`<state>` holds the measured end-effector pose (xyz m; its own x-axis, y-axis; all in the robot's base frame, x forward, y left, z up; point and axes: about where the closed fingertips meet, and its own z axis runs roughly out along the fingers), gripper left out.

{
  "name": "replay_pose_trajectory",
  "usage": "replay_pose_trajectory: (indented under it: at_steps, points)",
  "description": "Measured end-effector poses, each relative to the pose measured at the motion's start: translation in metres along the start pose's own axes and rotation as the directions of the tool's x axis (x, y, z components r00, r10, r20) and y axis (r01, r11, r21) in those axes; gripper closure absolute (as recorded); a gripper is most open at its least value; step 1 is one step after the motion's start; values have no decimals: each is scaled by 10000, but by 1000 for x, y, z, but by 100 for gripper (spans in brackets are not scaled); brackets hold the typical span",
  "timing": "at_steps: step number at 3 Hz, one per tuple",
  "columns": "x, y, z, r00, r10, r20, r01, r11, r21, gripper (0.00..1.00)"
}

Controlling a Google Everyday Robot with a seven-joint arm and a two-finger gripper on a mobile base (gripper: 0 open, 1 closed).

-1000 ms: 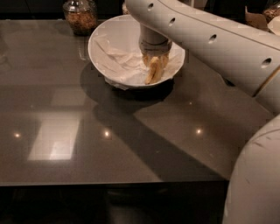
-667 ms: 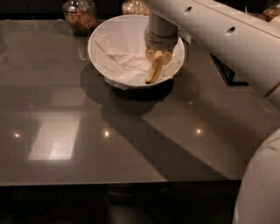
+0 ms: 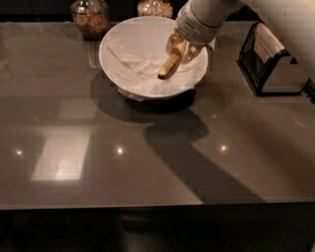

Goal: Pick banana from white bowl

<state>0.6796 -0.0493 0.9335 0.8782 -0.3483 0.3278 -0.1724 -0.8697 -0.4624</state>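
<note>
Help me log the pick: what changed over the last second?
The hand, shut on the banana, moved up and back inside the white bowl, lifting the banana with it; its lower tip still sits close to the paper lining. The arm swung aside, uncovering the napkin holder. Bowl and jars stayed put.

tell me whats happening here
A robot arm reaches into the white bowl on the dark table. Its gripper is over the bowl's right side, closed on the banana, which slants down-left toward the crumpled paper lining. Whether the dark tip is clear of the paper cannot be told.
</note>
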Motion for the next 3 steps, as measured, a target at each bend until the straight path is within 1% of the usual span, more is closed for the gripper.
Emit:
replay_pose_trajectory:
  at_steps: [1,2,3]
  points:
    - [-8,-5,-25,9967,748,304,-777,9906,1122,100]
    - [-27,-6,-47,9941,897,618,-980,9841,1483,100]
    - [-52,-6,-66,9923,721,1006,-865,9854,1470,100]
